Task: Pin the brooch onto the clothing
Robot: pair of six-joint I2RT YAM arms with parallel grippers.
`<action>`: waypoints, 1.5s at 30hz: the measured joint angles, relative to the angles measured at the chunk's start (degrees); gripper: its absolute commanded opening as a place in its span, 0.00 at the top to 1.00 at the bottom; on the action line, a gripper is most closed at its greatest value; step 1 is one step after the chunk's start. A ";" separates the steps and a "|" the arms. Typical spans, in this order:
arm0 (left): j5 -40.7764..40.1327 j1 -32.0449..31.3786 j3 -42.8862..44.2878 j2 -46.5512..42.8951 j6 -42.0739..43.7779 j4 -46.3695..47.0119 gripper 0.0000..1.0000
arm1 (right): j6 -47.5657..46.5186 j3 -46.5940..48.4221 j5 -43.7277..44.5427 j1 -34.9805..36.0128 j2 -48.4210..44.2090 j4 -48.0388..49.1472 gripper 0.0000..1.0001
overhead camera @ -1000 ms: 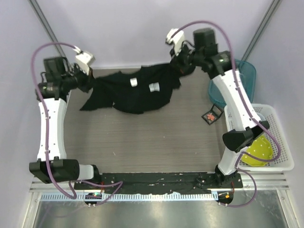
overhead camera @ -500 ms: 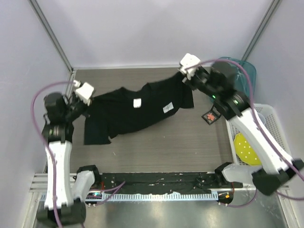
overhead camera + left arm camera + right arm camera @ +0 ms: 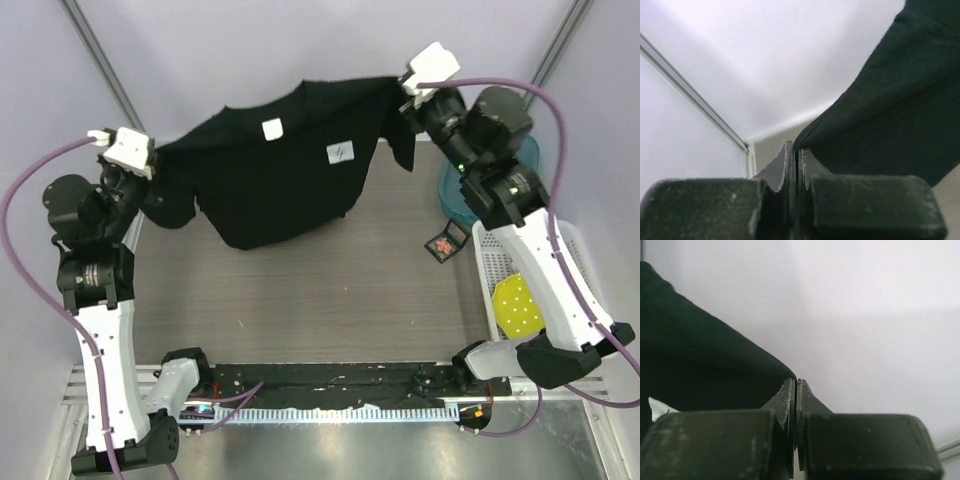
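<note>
Top view: bright, even, diffuse lighting; walls (image 3: 300, 50) near white. Black clothing (image 3: 280, 180) shows little fold detail. Bright reflection on metal strip (image 3: 330, 412) at near edge. Wrist views: left gripper (image 3: 795, 150), right gripper (image 3: 796, 386) soft up close; pale background possibly overexposed.

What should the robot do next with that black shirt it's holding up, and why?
Probably lower the T-shirt and spread it flat on the table. The left gripper and right gripper are both shut on it, stretching it in the air, while the brooch lies in its black box; pinning likely needs flat cloth.
</note>
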 measured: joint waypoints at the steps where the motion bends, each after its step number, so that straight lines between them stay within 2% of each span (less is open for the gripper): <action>1: -0.68 0.00 2.19 0.02 -0.87 0.44 1.00 | 0.00 2.58 -0.13 0.00 0.02 0.39 0.99; 11: -3.21 0.00 22.77 0.94 -3.76 3.17 1.00 | -0.17 29.57 -5.90 3.30 2.78 -3.85 0.99; 15: -3.67 0.00 27.21 -1.46 -4.13 3.52 1.00 | -0.15 34.71 -8.87 4.61 2.32 -5.95 0.99; 22: -4.13 0.00 29.90 -4.39 -4.66 3.52 1.00 | 1.99 34.14 -12.61 4.72 -0.61 -8.79 0.99; 30: -4.15 0.00 28.59 -6.51 -5.40 2.93 1.00 | 3.93 26.01 -16.44 4.76 -6.23 -8.76 0.99; 35: -3.69 0.00 24.92 -11.21 -5.35 2.32 1.00 | 3.91 18.60 -19.78 4.76 -11.91 -8.70 0.99; 45: -3.63 0.00 24.37 -12.17 -5.35 1.64 1.00 | 3.48 18.49 -20.63 4.76 -12.33 -8.83 0.99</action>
